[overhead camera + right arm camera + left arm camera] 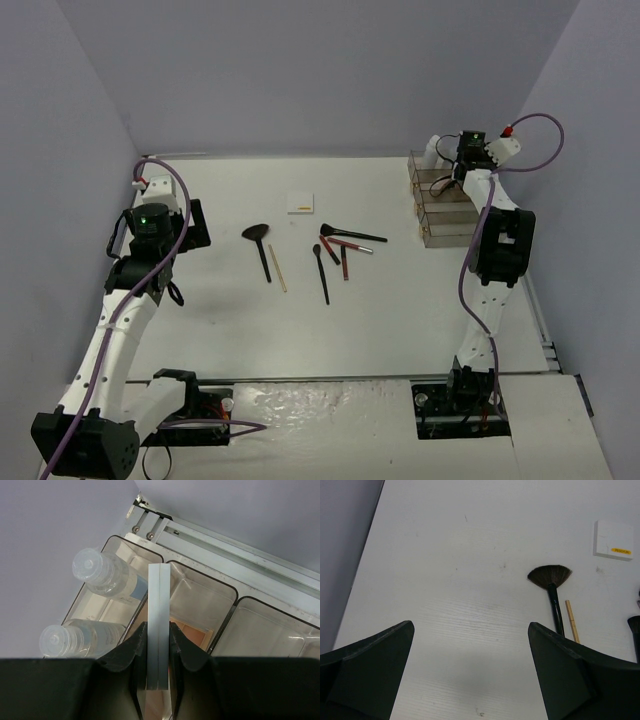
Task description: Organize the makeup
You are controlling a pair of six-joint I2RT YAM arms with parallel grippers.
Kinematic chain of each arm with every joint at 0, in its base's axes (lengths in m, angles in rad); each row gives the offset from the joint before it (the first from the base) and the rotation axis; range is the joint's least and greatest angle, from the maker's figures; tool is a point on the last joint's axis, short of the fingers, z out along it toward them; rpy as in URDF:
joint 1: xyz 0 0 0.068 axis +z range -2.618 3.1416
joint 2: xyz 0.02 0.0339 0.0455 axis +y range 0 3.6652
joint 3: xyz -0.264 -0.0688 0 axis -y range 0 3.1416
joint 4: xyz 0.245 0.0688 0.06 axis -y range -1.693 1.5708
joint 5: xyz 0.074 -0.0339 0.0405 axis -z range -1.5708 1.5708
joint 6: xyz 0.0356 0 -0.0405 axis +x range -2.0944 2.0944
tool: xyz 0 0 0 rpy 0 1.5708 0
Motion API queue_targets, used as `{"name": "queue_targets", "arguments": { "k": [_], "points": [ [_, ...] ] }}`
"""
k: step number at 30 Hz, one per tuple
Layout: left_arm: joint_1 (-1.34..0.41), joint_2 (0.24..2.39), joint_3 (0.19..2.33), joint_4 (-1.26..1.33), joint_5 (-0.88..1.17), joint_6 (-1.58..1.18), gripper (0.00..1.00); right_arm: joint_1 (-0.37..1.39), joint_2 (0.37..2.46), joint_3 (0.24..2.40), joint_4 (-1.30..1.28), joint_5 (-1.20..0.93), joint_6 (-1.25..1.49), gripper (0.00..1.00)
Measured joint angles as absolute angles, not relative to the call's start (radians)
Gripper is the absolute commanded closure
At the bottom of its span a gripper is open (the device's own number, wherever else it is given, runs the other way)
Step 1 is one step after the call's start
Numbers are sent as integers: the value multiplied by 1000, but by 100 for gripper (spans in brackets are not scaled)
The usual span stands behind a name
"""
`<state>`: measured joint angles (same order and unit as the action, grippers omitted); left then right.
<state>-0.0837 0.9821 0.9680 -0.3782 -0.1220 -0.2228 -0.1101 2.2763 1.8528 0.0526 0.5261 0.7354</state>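
Note:
My right gripper (pixel 158 630) is shut on a thin white square pad (pixel 159 595), seen edge-on, held over the clear organizer (pixel 235 605) at the back right (pixel 440 205). Two clear white-capped bottles (pixel 107 575) (pixel 75 637) lie in its back compartment, and a brown palette (pixel 192 632) lies in the middle one under the pad. My left gripper (pixel 471 630) is open and empty above bare table at the left (pixel 190 225). On the table lie another white pad (pixel 300 203), a black fan brush (pixel 258 240), a tan pencil (pixel 278 268), black brushes (pixel 321 272) and a red pencil (pixel 344 262).
The fan brush (pixel 550 576), tan pencil (pixel 572 620) and white pad (pixel 613 540) lie to the right of my left fingers. Walls close the table on the left, back and right. A metal rail (pixel 240 550) runs along the right side of the organizer.

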Motion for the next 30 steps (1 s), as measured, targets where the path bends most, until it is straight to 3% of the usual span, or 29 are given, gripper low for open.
{"name": "queue_targets", "arguments": {
  "k": [7,16,24,26,30],
  "points": [
    [-84,982,968,-378,-116,-225,3,-111,2276,1834,66,516,738,76],
    [-84,982,968,-378,-111,-225,3,-111,2276,1810,78,493,731,54],
    [-84,982,968,-378,-104,-227,3,-101,2276,1808,109,334,641,49],
    [-84,982,968,-378,-103,-229,3,-89,2267,1798,109,310,607,41],
    [-84,982,968,-379,-100,-233,3,-51,2199,1732,112,254,530,17]
  ]
}}
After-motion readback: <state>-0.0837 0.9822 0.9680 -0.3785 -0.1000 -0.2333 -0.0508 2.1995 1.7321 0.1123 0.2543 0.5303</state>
